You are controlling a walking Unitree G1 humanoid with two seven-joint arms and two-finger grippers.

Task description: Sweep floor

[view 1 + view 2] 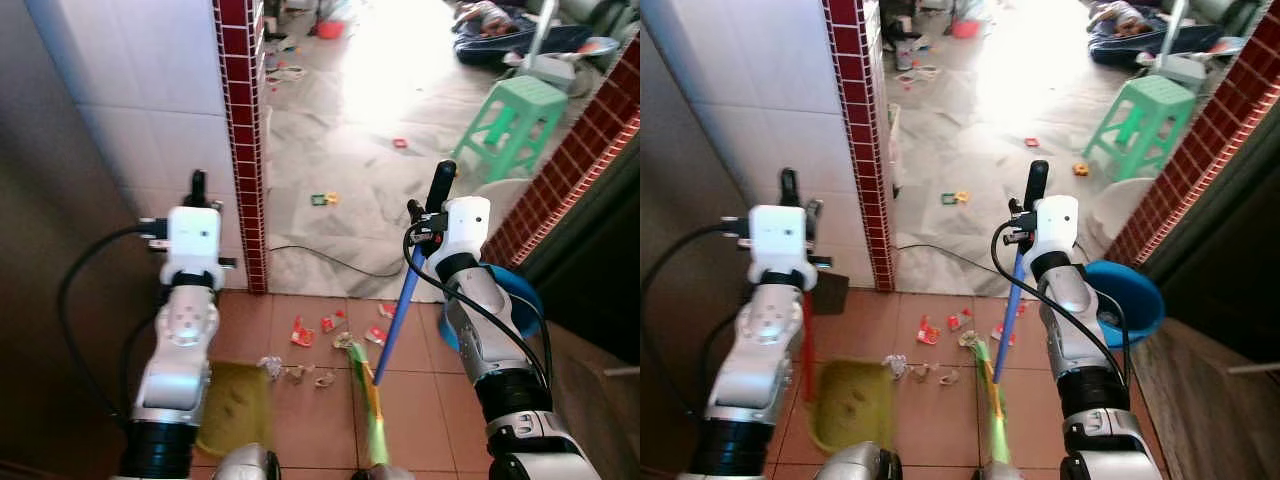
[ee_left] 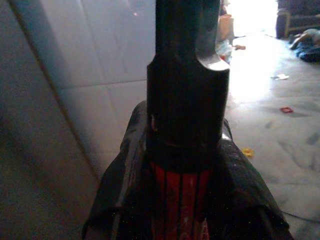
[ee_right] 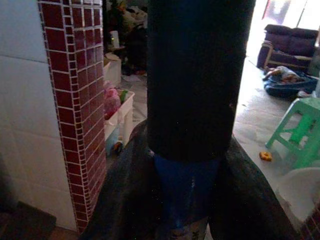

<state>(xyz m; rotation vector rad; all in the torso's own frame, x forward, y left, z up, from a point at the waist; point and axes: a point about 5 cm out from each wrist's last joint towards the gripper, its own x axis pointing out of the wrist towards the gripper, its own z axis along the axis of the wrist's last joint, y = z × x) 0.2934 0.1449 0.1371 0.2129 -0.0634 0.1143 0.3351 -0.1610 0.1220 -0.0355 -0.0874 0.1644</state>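
On the brown floor tiles nearest the robot, a yellow-green dustpan is sitting beside scattered litter. Above it the left gripper is clenching the dustpan's red handle, while the right gripper is clenching the blue broom handle, its green bristles touching the tiles. Farther off, a green stool is standing on the pale floor.
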